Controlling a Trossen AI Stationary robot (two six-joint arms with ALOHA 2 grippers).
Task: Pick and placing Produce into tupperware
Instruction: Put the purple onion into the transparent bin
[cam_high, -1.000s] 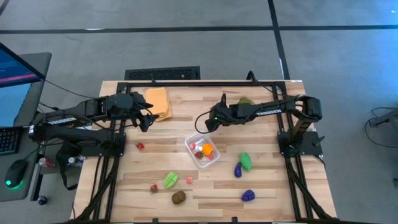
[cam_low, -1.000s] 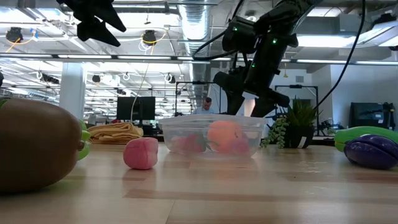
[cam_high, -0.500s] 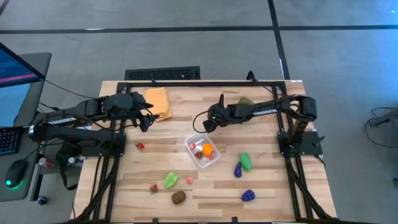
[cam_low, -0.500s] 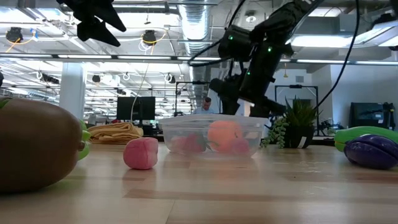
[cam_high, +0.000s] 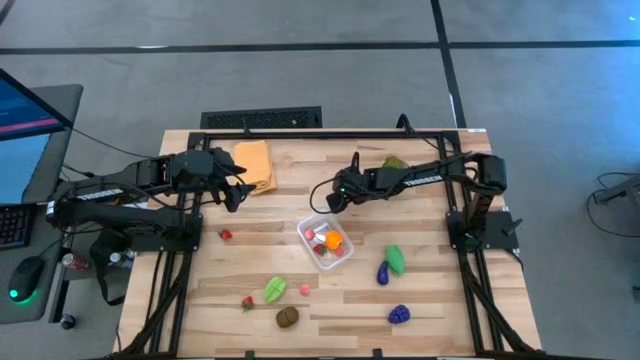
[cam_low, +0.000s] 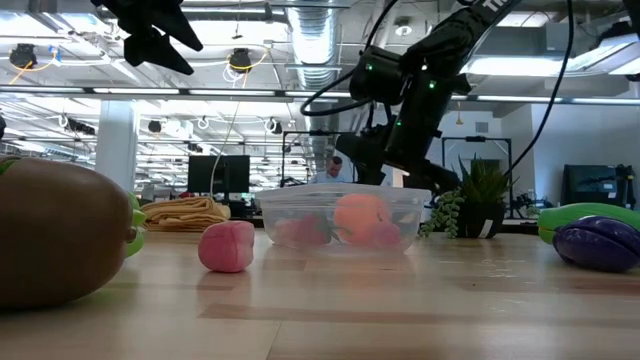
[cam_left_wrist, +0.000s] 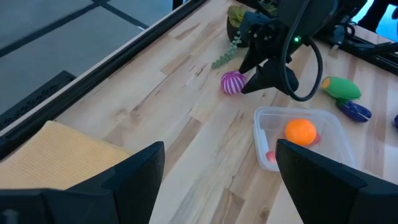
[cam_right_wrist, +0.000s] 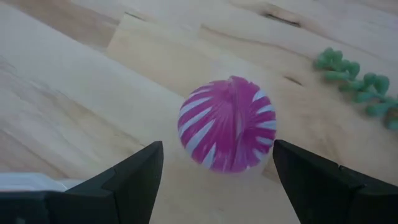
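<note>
Produce in question, a pink-striped ball (cam_right_wrist: 227, 124), is framed squarely between the wide-spread right gripper (cam_high: 331, 199) fingers. It is found far nearer that arm than the left gripper (cam_high: 236, 190), also spread.

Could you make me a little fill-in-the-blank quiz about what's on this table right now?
1. The round piece in front of the right tool is pink with ____ stripes.
2. The orange ball lies inside the clear ____.
3. The folded orange-yellow cloth lies beside the ____ tool.
4. The right tool's fingers stand ____, either side of the striped ball.

Missing words: white; tupperware; left; open
</note>
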